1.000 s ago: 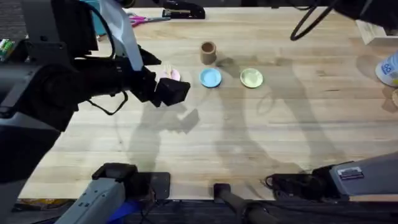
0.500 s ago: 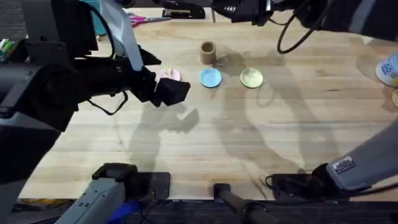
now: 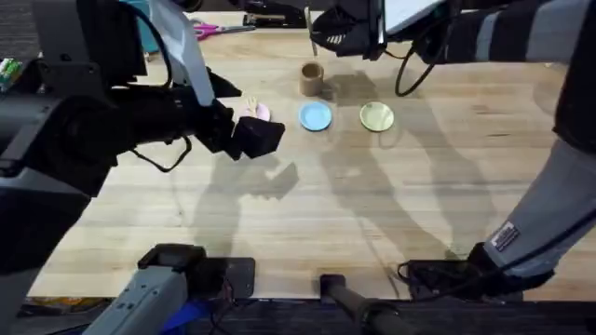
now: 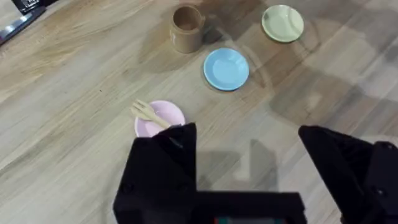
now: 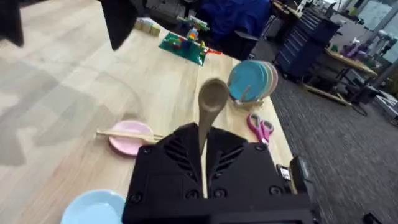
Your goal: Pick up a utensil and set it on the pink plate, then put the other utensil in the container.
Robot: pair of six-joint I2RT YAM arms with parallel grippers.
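The wooden fork (image 4: 148,112) lies across the pink plate (image 4: 163,119), its tines pointing off the rim. My left gripper (image 4: 249,163) hangs open just short of that plate, holding nothing. In the overhead view the left gripper (image 3: 261,137) covers part of the pink plate (image 3: 258,112). My right gripper (image 3: 318,26) is shut on the handle of the wooden spoon (image 5: 212,99), whose bowl stands up past the fingers. It hovers near the table's back edge, a little behind the brown cup (image 3: 311,78).
A blue plate (image 3: 315,115) and a yellow-green plate (image 3: 376,115) sit in a row right of the pink one. Scissors (image 5: 261,128) and a rack of plates (image 5: 252,79) stand at the back. A stapler (image 3: 275,17) lies at the far edge.
The right arm has come down at the back of the table with the spoon, ending behind the cup. The left arm has stayed still.
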